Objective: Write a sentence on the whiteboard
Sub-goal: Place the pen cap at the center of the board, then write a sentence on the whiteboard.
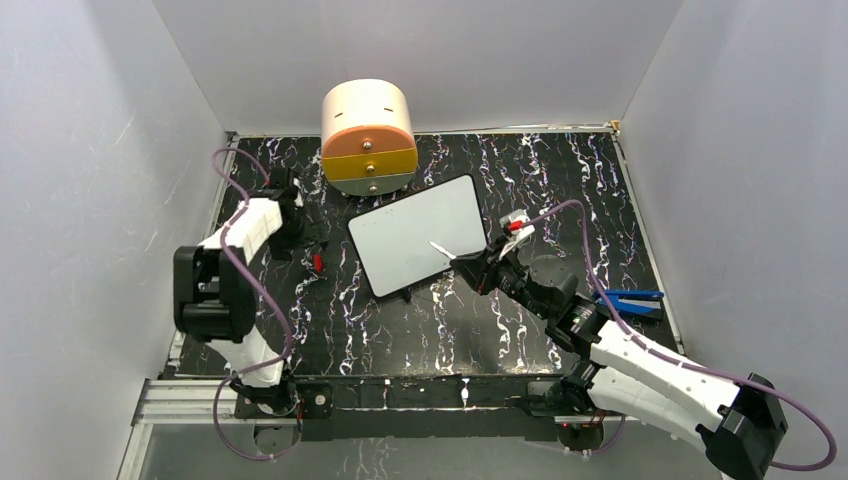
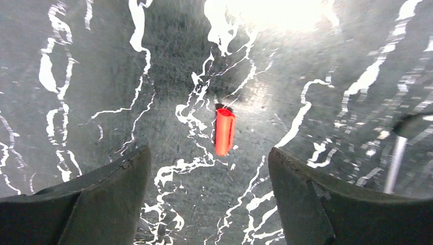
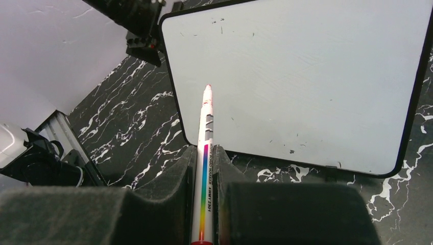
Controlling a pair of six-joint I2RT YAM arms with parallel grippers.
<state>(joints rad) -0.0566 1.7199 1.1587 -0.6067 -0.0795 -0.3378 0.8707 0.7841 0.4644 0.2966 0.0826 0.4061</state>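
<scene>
Whiteboard, white, thin black rim, rounded corners, lying flat, turned askew, faint specks

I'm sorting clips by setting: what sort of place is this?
Probably a lab robot test cell: plain white walls box in a black marbled table, a left arm and right arm are bolted at its near edge, with a whiteboard and drawer unit as props.

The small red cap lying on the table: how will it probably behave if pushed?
The red cap looks round and lies on its side, so a sideways nudge would probably roll it. Small and plastic-looking, it is likely very light. The table looks glossy, so it may also skid.
</scene>
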